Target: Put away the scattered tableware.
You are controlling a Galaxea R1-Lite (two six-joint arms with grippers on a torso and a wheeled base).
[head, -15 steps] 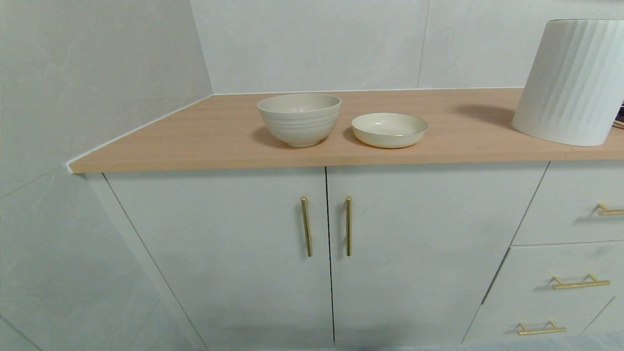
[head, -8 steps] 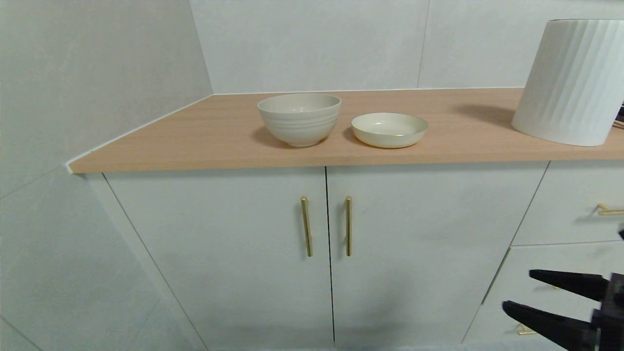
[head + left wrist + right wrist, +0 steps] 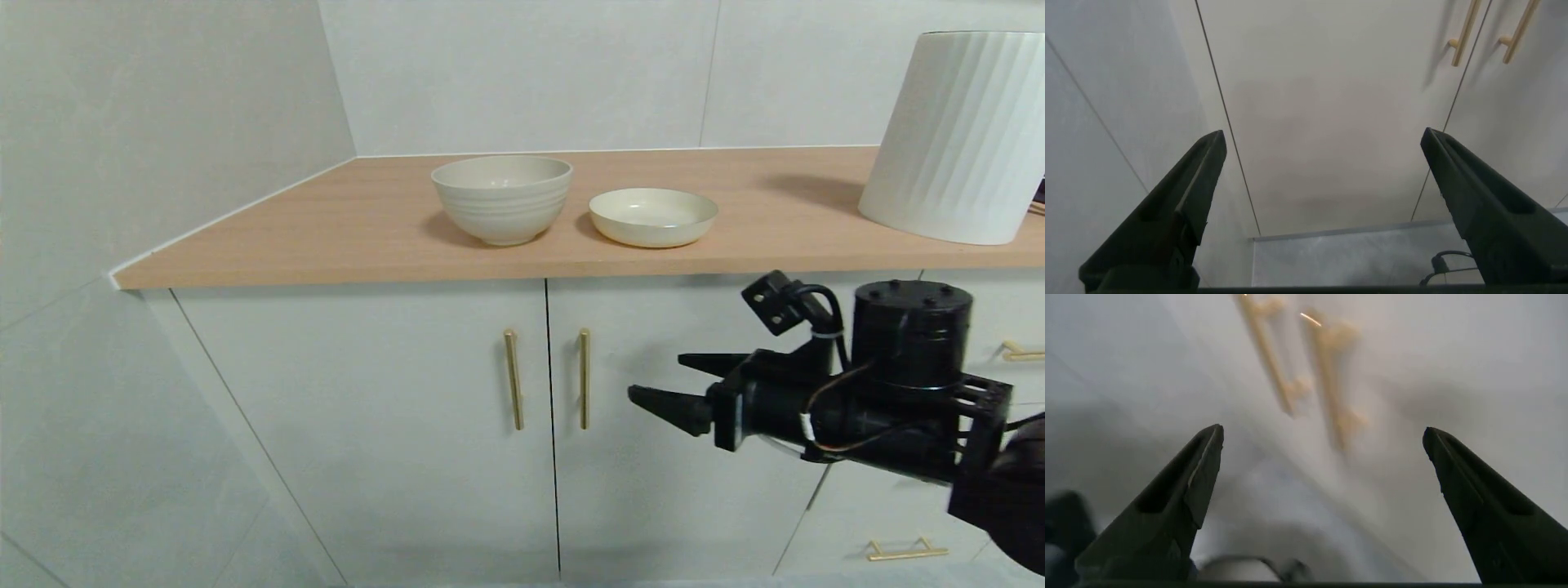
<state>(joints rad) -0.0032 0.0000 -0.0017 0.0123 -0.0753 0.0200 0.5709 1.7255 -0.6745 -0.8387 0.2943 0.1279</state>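
A cream ribbed bowl [image 3: 501,198] and a shallow cream dish [image 3: 653,216] stand side by side on the wooden countertop [image 3: 326,237], the dish to the right. Below the counter edge my right gripper [image 3: 657,377] hangs open and empty before the right cabinet door, just right of the two gold door handles [image 3: 584,378]. In the right wrist view the right gripper [image 3: 1323,437] faces those handles [image 3: 1327,376], which are blurred. My left gripper [image 3: 1321,143] is open and empty, low before the left cabinet door near the floor.
A tall white ribbed container [image 3: 955,135] stands on the counter at the right. Drawers with gold handles [image 3: 971,472] lie right of the doors. A tiled wall [image 3: 122,163] closes off the left side.
My right arm has risen into the head view from the lower right and moved left toward the cabinet doors. Bowl and dish have not moved.
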